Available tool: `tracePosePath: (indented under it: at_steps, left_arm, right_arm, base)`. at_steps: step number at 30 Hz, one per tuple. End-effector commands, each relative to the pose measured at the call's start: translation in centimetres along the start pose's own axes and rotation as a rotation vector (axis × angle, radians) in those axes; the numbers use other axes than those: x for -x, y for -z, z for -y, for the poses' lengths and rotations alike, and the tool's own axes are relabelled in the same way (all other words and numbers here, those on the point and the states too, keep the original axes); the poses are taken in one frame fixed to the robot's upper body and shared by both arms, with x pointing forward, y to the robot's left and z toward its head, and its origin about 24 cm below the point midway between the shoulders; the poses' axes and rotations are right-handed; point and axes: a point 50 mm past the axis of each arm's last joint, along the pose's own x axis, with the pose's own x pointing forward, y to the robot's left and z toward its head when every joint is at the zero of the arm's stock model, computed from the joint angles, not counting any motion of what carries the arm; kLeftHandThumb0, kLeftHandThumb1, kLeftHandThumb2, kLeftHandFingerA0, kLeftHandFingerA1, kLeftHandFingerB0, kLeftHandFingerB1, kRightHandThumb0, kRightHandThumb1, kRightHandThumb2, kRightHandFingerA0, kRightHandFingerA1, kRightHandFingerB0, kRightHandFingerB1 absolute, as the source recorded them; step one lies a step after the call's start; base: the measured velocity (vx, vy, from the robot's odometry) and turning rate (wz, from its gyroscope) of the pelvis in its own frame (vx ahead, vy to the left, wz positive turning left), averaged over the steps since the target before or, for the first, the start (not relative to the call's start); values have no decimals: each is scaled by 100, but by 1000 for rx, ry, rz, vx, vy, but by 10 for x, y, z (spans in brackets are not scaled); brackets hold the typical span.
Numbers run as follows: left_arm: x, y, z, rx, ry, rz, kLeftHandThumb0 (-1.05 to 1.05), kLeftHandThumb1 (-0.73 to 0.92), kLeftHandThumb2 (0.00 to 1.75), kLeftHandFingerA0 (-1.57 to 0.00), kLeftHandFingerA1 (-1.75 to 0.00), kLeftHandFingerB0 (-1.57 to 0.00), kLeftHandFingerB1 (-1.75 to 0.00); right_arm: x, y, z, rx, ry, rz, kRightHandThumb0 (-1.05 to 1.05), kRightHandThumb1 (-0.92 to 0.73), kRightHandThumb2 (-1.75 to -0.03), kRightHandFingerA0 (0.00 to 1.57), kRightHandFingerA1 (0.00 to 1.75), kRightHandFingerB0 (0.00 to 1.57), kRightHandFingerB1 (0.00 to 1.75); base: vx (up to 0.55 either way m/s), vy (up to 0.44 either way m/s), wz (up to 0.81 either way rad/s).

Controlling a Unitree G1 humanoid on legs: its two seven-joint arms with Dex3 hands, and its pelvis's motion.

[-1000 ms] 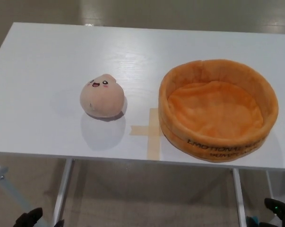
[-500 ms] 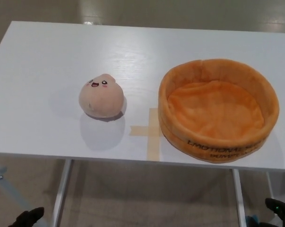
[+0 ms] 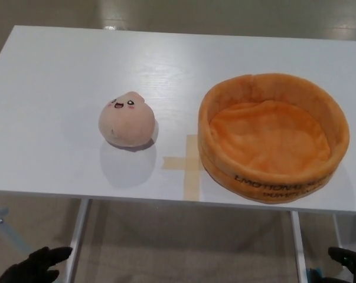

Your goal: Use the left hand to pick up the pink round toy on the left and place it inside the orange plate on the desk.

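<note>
Two hands low at frame bottom, below tabletop (image 3: 59,76) edge: left hand (image 3: 33,268) empty, fingers spread; right hand (image 3: 349,262) barely visible, grip unclear. Pink round toy (image 3: 126,122) untouched, left of orange plate (image 3: 275,180). Reach stage; next, lift left hand over toy.

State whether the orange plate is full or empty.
Empty: the orange plate shows only bare plush lining; the pink toy sits outside it.

Single head cam, looking steeply down over white desk (image 3: 59,71), fairly close.

Toy (image 3: 126,123) on desk (image 3: 59,76), left of plate (image 3: 274,137), apart
</note>
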Motion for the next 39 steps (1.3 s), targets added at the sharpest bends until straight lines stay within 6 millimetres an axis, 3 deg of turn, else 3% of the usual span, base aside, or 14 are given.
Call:
tracePosePath:
  at_steps: [1,10,12,13,17,21,22,25,26,29,30,31,33,39]
  left_arm:
    - [44,-63,21,-343,622,292,-51,59,58,-25,-30,-32,-31]
    - [74,-139,16,-300,798,609,-47,57,58,-36,-35,-33,-32]
    - [79,-150,15,-304,818,654,-52,41,80,-33,-50,-23,-44]
    - [82,-155,15,-308,820,688,-46,55,57,-42,-39,-36,-34]
    - [90,-174,13,-279,797,798,-45,53,56,-45,-39,-38,-35]
    - [98,-206,1,-209,630,958,-39,44,61,-24,-40,-25,-35]
    - [95,-210,-2,-195,600,994,-20,34,88,-13,-54,-12,-51]
    - [84,-229,-16,-195,454,1074,-22,32,86,-8,-53,-6,-49]
    - [78,-235,-21,-192,418,1093,-39,38,59,-11,-38,-16,-33]
    - [68,-245,-30,-212,339,1109,-41,37,59,-10,-36,-17,-33]
    - [62,-250,-34,-246,286,1093,-25,28,83,-2,-51,0,-47]
    - [56,-255,-40,-283,225,1075,-25,28,83,-2,-51,0,-47]
    - [44,-261,-46,-323,166,1064,-43,34,61,-7,-28,-12,-33]
    - [6,-266,-57,-390,80,959,-36,41,53,0,-21,-14,-27]
  right_arm:
    - [0,1,2,-52,13,2,-25,-32,-95,29,103,19,94]
    - [0,0,2,-20,15,5,-25,-32,-96,32,103,22,92]
    - [0,0,2,-12,18,6,-26,-31,-96,34,104,23,94]
    - [0,0,2,-18,17,4,-28,-30,-99,33,104,22,94]
    - [-1,-1,2,-25,13,1,-29,-30,-98,33,105,22,94]
    - [-1,-2,1,-12,2,0,-33,-31,-99,42,86,30,78]
    - [-1,-2,1,-16,0,2,-30,-31,-97,34,106,22,94]
    - [0,-1,1,-20,2,4,-26,-29,-99,35,107,23,96]
    - [0,0,1,-23,3,1,-24,-29,-99,36,104,24,94]
    - [0,0,0,-18,8,-4,-24,-30,-97,36,104,24,93]
    - [0,0,0,-23,10,-2,-21,-29,-98,36,106,24,96]
    - [0,0,0,-29,12,1,-21,-29,-98,36,106,24,96]
    - [0,0,0,-18,10,4,-25,-29,-99,37,110,24,97]
    - [0,0,0,-25,6,1,-22,-28,-100,38,107,25,96]
  base:
    - [0,0,0]
    - [0,0,0]
    - [0,0,0]
    - [0,0,0]
    - [0,0,0]
    - [0,0,0]
    - [0,0,0]
    - [0,0,0]
    - [0,0,0]
    - [0,0,0]
    - [0,0,0]
    - [0,0,0]
    - [0,0,0]
    - [0,0,0]
